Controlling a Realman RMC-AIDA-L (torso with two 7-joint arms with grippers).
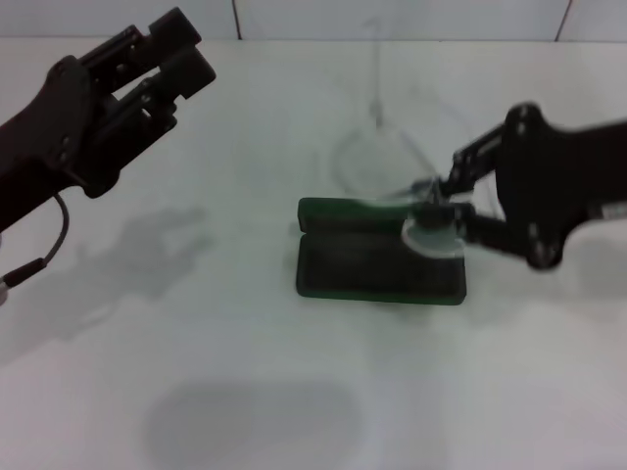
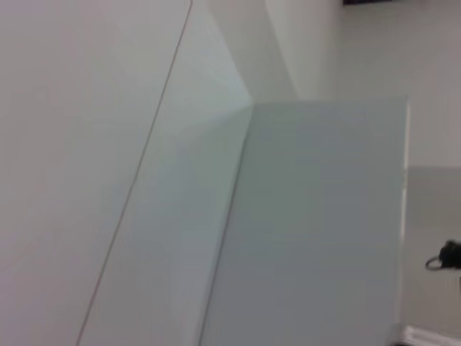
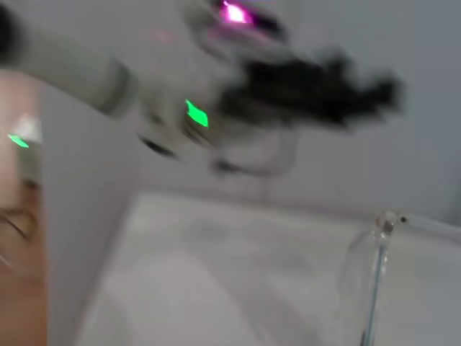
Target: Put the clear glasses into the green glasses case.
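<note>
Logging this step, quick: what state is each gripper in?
Left gripper: raised off to the left, holding nothing.
Right gripper: shut on the clear glasses above the green glasses case.

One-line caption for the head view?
Right gripper holds the clear glasses over the open green case; left gripper is raised aside.

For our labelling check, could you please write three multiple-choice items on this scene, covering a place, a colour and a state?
1. Where is the right gripper?
A. over the case's right end
B. at the table's far left
C. out of view

2. What colour is the case?
A. red
B. dark green
C. white

3. How is the case?
A. shut
B. lying open
C. standing on end

Key: 1 A, it holds the glasses above the case's right end, while the left gripper is raised at the far left; 2 B, the shell is dark green; 3 B, the tray lies on the table with the lid raised along its back edge.
</note>
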